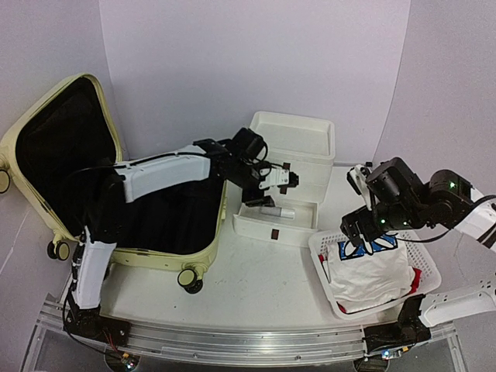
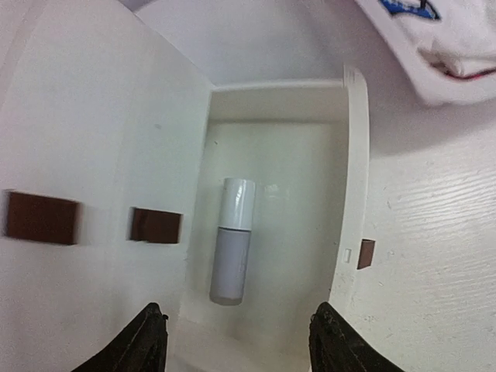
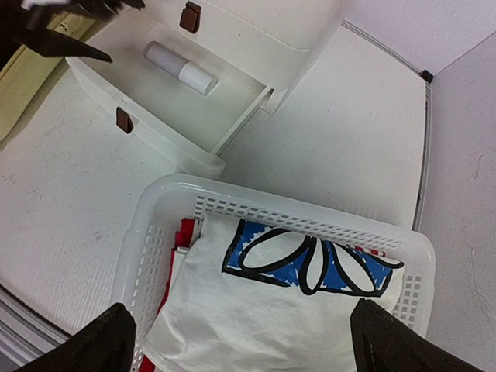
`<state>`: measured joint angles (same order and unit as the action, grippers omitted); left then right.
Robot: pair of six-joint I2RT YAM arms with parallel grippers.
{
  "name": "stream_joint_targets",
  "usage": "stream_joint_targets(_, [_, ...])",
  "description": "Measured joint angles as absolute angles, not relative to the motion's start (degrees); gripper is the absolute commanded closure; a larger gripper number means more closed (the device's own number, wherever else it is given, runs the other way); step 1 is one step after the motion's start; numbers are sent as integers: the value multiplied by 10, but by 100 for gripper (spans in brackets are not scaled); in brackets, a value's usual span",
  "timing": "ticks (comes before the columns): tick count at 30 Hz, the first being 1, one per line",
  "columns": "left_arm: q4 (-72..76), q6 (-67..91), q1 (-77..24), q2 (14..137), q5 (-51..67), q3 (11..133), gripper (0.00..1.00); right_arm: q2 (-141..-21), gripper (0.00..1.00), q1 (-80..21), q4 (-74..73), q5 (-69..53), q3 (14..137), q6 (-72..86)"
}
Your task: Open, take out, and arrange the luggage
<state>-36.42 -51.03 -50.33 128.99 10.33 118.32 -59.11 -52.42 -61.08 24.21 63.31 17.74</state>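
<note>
Hovering over the pulled-out lowest drawer [image 1: 273, 226] of the white drawer box [image 1: 298, 143], the left gripper [image 2: 240, 333] is seen with its fingers parted and nothing held between them. Directly below it, a small bottle [image 2: 232, 240] with a white cap and pale grey body is laid flat on the drawer floor, apart from both fingertips. Two brown handles [image 2: 155, 225] are picked out on the box front above.

Over on the left of the table [image 1: 256, 279], the luggage [image 1: 58, 155] is found lying open: its pale yellow-green lid is propped up towards the left wall, black lining is exposed in both halves, and the casters are turned to the near edge. The left arm is stretched right across the lower half.

On the right, the right gripper [image 3: 248, 341] is held spread wide and empty above the white mesh basket [image 3: 310, 221], just beside the drawer box. A folded white cloth [image 3: 256, 310] is packed inside (blue-and-black print on top, a red edge showing beneath).
</note>
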Motion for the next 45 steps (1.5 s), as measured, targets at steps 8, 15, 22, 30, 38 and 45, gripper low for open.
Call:
stream_joint_targets(8, [-352,-400,-470,1032,161,1089,23,-668,2,-524,-612,232,696,75])
stream_joint_targets(15, [-345,-287,-420,838,189,936,17,-821,12,-524,-606,120,756,-127])
stream_joint_targets(22, [-361,-223,-415,712,193,826,10,-947,11,-524,-594,15,788,-322])
stream_joint_targets(30, [-353,-210,-414,560,160,750,8,-1079,5,-524,-581,-15,848,-471])
stream_joint_targets(38, [-327,-208,-414,543,136,688,8,-1195,5,-524,-569,34,929,-534])
stream_joint_targets(45, [-319,-207,-414,540,132,670,8,-1218,5,-520,-526,108,931,-560])
